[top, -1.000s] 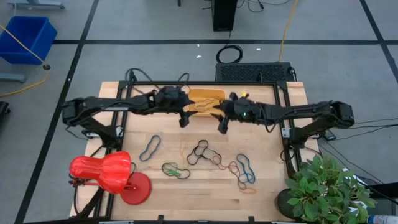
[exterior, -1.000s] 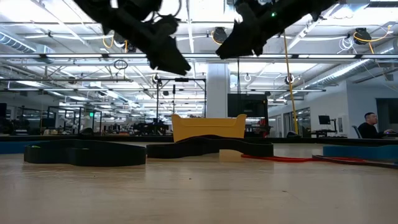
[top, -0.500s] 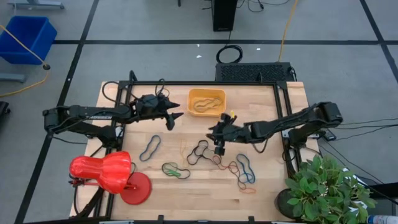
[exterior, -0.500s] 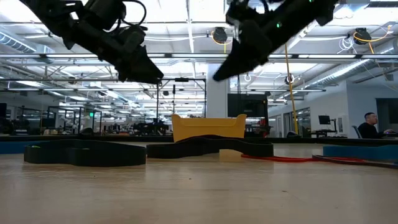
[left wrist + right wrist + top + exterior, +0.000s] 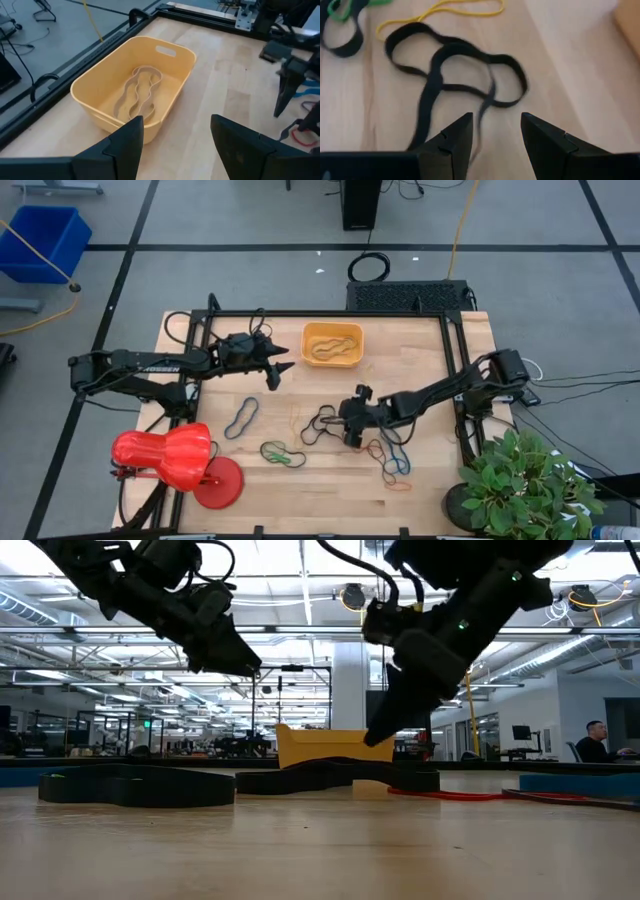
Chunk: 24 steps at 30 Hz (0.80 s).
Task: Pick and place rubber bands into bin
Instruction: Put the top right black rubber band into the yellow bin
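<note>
The orange-yellow bin stands at the table's far middle with one tan rubber band lying in it. Several loose rubber bands lie on the wood: a black tangle, a dark one, a green and black one, red ones and a blue one. My right gripper is open, pointing down just above the black tangle's right side. My left gripper is open and empty in the air, left of the bin.
A red desk lamp stands at the near left corner and a potted plant at the near right. A blue crate is on the floor far left. A person sits far off in the room.
Both grippers have left the bin. My left gripper has gone toward the table's left edge, then kept still. My right gripper has gone toward the near edge and down, until it is just above the black bands. No band has moved.
</note>
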Tool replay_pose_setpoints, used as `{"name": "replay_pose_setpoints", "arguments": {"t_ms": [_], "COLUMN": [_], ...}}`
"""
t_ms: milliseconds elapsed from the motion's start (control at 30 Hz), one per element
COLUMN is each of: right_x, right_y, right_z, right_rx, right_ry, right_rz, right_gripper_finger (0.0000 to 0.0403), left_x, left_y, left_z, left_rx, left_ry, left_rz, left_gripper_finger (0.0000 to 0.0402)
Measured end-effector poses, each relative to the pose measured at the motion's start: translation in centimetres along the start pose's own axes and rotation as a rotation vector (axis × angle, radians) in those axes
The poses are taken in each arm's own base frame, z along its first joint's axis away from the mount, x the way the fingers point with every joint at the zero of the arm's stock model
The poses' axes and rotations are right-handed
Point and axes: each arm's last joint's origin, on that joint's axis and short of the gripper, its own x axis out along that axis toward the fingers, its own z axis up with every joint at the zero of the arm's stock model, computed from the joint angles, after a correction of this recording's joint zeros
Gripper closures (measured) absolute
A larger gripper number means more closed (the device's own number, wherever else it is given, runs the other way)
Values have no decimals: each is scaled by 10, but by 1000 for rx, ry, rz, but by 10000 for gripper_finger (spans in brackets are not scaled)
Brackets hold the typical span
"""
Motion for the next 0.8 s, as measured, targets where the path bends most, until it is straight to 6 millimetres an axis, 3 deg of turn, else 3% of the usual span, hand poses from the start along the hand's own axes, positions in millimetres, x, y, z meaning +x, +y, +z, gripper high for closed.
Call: {"name": "replay_pose_setpoints", "arguments": {"t_ms": [200,600,800], "right_x": [7,21,21], "right_y": [10,7,7], "right_z": [-10,-19,-18], "right_rx": [-59,-37,-35], "right_ry": [34,82,79], "right_rz": [14,-22,-22], "right_gripper_finger": [243,245,294], "left_x": [0,0,0], "left_y": [-3,-9,-9], "left_z": [0,-2,-2], "left_rx": [-20,-11,-12], "left_ry": [2,11,12], "left_rz": [-11,-34,-33], "left_gripper_finger": [162,162,162]}}
